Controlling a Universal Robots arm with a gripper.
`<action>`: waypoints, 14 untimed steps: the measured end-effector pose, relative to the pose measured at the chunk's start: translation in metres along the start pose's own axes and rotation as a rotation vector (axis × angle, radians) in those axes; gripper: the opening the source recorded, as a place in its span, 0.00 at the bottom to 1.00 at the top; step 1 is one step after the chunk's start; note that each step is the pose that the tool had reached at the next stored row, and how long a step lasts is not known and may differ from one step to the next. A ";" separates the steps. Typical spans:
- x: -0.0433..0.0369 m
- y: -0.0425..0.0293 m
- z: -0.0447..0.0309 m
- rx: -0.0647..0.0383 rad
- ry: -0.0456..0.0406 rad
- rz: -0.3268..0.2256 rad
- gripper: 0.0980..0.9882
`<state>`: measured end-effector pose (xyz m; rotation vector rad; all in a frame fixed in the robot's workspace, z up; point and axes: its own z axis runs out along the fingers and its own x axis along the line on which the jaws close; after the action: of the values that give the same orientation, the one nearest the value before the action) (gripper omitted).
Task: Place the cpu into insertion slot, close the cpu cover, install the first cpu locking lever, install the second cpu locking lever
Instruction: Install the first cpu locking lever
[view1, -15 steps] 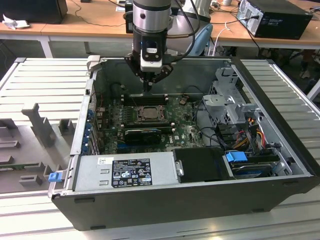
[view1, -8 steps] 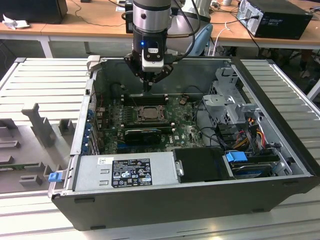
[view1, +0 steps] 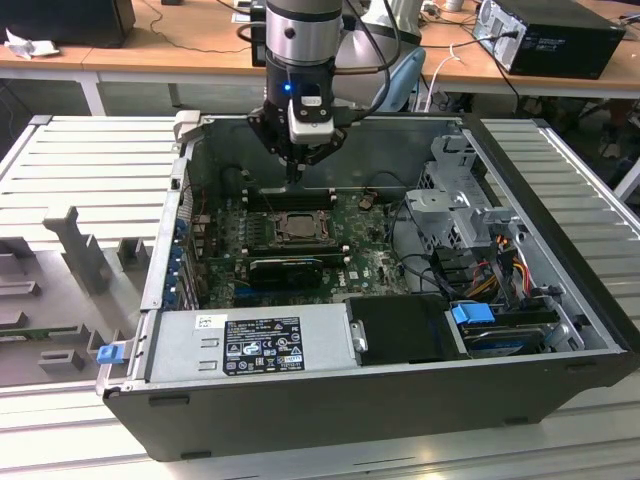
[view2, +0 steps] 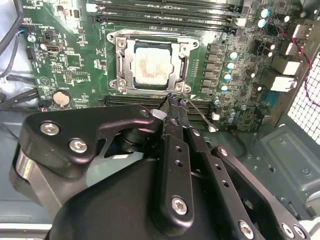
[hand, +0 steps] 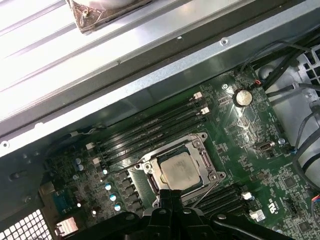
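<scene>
Open computer case (view1: 556, 262) lies on its side on the ribbed metal table (view1: 90, 150), with the green board (view1: 372, 262) facing up. The arm comes straight down through the open side.

In the exterior view the claw (view1: 294, 178) hangs high above the socket (view1: 272, 228). The case's back wall (view1: 400, 140) is near at 12 o'clock of the claw. The drive cage (view1: 450, 195) is well apart at 3 o'clock, and the side wall (view1: 190, 190) is well apart at 9 o'clock. The power supply box (view1: 260, 340) is at 6 o'clock. There is free air above the board all round the claw.

The chip (view2: 153, 65) sits flat inside the socket (view2: 120, 67). The silver cover (view2: 129, 57) is down around it, with the chip face showing through the cut-out. The chip (hand: 180, 170) looks the same in the first wrist view.

The claw's fingers are drawn together with no gap showing. In both wrist views the tip (view2: 172, 100) (hand: 172, 192) shows in front of the socket's edge, well above it. A thin wire lever (view2: 197, 114) slants away from that edge, below the tip. The fingers do not pinch the wire. A round coin battery (view2: 61, 97) lies on the board well clear of the claw.
</scene>
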<state>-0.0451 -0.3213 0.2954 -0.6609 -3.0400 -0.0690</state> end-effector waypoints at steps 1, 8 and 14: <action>0.0000 0.0000 0.0000 0.000 0.0002 -0.011 0.01; -0.0001 -0.0001 0.0024 -0.003 -0.0145 -0.146 0.01; 0.0000 -0.0002 0.0028 -0.004 -0.0228 -0.184 0.01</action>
<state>-0.0453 -0.3214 0.2926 -0.3829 -3.1149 -0.0727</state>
